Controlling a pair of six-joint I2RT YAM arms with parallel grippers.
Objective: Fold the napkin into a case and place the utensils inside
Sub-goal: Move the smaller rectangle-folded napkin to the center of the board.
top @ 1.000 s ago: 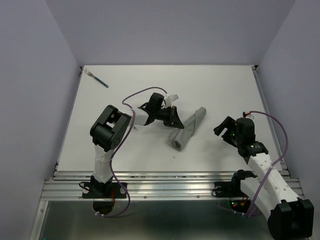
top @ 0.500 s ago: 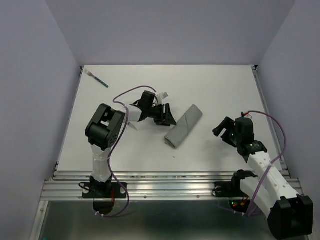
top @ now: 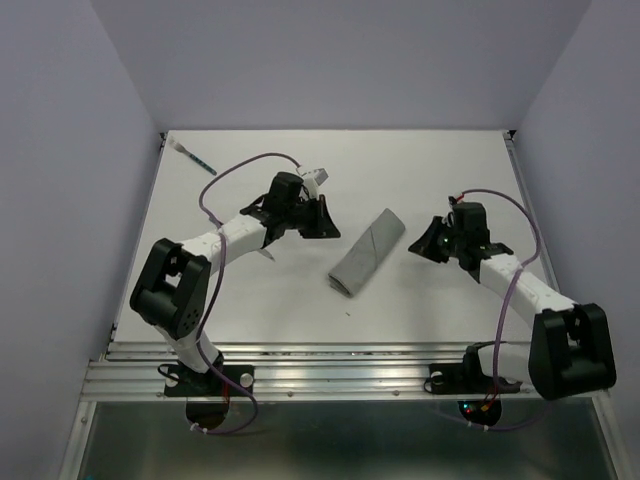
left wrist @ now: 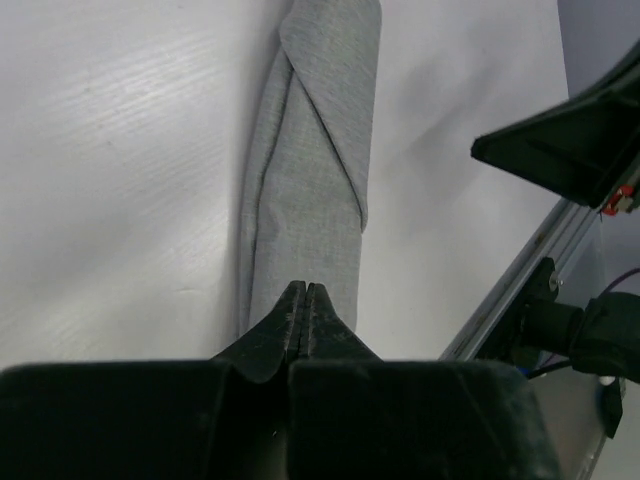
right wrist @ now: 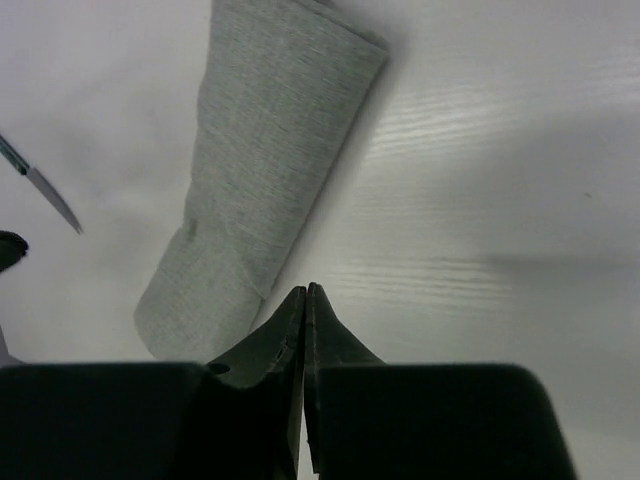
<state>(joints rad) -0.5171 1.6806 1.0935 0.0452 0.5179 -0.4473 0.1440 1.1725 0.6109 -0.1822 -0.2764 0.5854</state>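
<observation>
Right gripper has swung in from lower right to just right of the case; left gripper has backed off to its left. Both are pinched closed and empty. Case lies folded mid-frame. Folding looks done, pressing or straightening is next: bring the closed right gripper to the case's far end. Knife sits at the right wrist view's left edge.
</observation>
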